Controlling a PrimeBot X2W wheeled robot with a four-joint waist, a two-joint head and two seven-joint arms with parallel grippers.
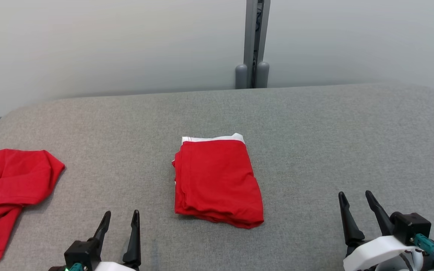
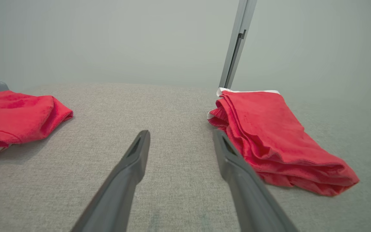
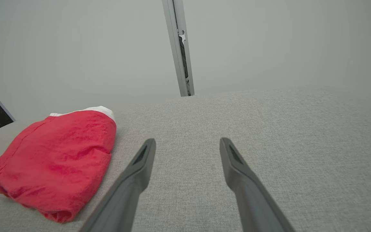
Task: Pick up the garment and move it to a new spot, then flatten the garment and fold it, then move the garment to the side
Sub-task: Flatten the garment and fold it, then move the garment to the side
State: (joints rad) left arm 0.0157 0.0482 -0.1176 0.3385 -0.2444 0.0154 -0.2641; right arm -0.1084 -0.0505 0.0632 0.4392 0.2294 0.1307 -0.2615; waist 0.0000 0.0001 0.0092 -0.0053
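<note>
the grey cloth-covered table (image 1: pixel 315 124) spans the head view, with a pale wall and a grey post (image 1: pixel 253 45) behind it. a loose red garment (image 1: pixel 9 188) lies crumpled at the table's left edge, well apart from the work. the folded garment (image 1: pixel 217 180), red with a white band at its far end, lies at the centre of the table as a compact stack of layers. its stacked edges show along the robot's left side and the near side. the left gripper (image 1: pixel 122 212) hovers at the near left and the right gripper (image 1: pixel 354 194) at the near right. each has its 2 fingers spread and empty, clear of the cloth.

judged from this layout, folding looks complete and the step in hand is the move to the side. recommended procedure:

1. approach the stack from its 2 opposite sides, 1 gripper each.
2. slide the lower finger under every layer before closing, as a partial grip would likely let the fold open.
3. lift low and level.
4. set the stack down on bare table, probably to the right, away from the loose red garment.
</note>
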